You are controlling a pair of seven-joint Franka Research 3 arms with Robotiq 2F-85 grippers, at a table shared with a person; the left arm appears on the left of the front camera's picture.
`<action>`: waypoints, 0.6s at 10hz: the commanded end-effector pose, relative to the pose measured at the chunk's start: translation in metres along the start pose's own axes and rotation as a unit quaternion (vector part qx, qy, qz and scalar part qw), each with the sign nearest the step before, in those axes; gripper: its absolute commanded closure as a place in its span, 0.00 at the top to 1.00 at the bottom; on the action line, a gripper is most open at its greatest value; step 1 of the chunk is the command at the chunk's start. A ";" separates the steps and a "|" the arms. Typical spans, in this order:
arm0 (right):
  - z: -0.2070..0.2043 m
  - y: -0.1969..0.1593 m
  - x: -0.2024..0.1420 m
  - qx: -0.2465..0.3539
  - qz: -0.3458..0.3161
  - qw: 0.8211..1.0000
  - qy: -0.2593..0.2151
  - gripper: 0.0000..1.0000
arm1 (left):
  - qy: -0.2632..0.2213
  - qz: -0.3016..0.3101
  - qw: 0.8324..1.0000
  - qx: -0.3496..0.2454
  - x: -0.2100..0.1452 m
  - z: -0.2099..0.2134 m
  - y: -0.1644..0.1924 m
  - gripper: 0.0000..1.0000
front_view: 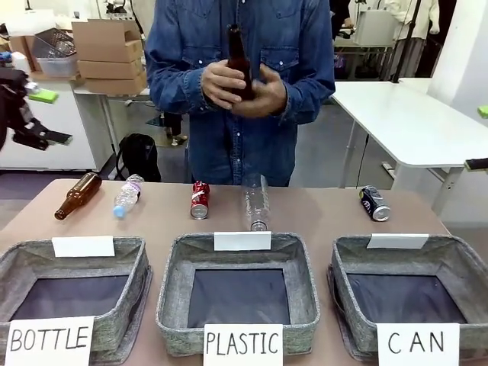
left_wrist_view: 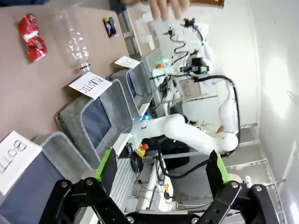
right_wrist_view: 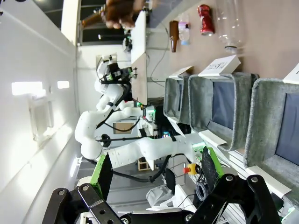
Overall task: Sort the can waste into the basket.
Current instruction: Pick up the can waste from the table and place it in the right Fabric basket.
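The PLASTIC basket [front_view: 183,248] has its sign cut by the bottom edge. The BOTTLE basket [front_view: 130,250], left of it, is cut by the left edge too, and the CAN basket [front_view: 454,248], right of it, by the right edge. Behind the PLASTIC basket, the person's hands [front_view: 229,84] hide the middle of a brown bottle [front_view: 234,40]. The black can [front_view: 374,203], back and right of that basket, has print too small to read.

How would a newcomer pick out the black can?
Start at the grey woven fabric basket with the CAN sign, at the right end of the brown table. Just beyond its far rim lies a small black metal drink can with silver ends. Unlike the crushed red metal can farther left, it is black and lies alone.
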State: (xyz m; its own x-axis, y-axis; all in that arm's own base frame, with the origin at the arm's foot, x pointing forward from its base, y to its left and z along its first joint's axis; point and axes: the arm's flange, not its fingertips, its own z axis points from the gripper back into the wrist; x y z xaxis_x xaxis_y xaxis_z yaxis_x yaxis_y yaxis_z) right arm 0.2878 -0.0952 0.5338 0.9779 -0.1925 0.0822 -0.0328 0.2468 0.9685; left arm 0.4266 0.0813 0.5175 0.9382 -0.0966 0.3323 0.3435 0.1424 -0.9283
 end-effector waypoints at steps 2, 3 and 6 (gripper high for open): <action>0.000 0.001 0.002 0.009 0.013 1.000 -0.001 1.00 | -0.096 -0.004 0.994 -0.045 -0.066 0.093 -0.001 1.00; 0.000 0.001 0.002 0.009 0.013 1.000 -0.001 1.00 | -0.126 -0.011 0.991 -0.048 -0.087 0.115 -0.002 1.00; 0.000 0.001 0.002 0.009 0.013 1.000 -0.001 1.00 | -0.077 -0.011 0.996 -0.053 -0.125 0.184 -0.017 1.00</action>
State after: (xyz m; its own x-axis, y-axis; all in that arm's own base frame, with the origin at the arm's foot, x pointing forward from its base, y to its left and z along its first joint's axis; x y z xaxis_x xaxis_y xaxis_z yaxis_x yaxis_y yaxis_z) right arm 0.2881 -0.0955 0.5334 0.9779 -0.1926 0.0812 -0.0318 0.2468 0.9685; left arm 0.3122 0.2443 0.5122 0.9199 0.1528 0.3612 0.3600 0.0364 -0.9322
